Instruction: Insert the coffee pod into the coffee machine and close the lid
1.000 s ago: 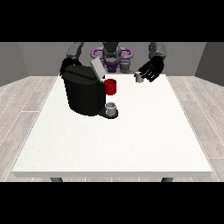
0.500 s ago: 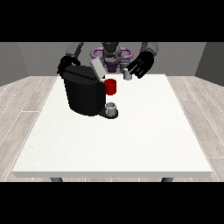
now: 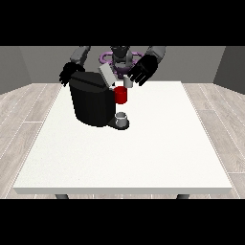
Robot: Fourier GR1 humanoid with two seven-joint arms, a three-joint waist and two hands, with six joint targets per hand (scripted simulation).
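**Pod at the machine's open lid**

Holding a small pale coffee pod [image 3: 127, 82], the robot hand at the view's right [image 3: 143, 70] has the pod at its dark fingertips, so most of the pod, top included, shows to the left of them. How the thumb lies cannot be made out. The pod is at the left side of that robot hand, above and a little to the right of the red part [image 3: 121, 95] on the front of the coffee machine [image 3: 91, 99]; whether pod and red part touch cannot be told. Just beside this robot hand, toward the view's left, the machine's grey lid [image 3: 106, 74] stands tilted up and open.

The robot hand at the view's left [image 3: 69, 74] sits at the far top corner of the black machine, partly hidden behind it. Its fingers are too small and dark against the machine to read, so I cannot tell whether they are apart or together, nor whether it touches the housing.

Below the pod-holding robot hand, nearer the camera, a small grey cup [image 3: 121, 118] stands on the machine's base. The white table [image 3: 143, 153] carries the machine. Behind both robot hands the robot's torso [image 3: 120, 56] is partly covered by the lid and arms, and its head is cut off at the top.
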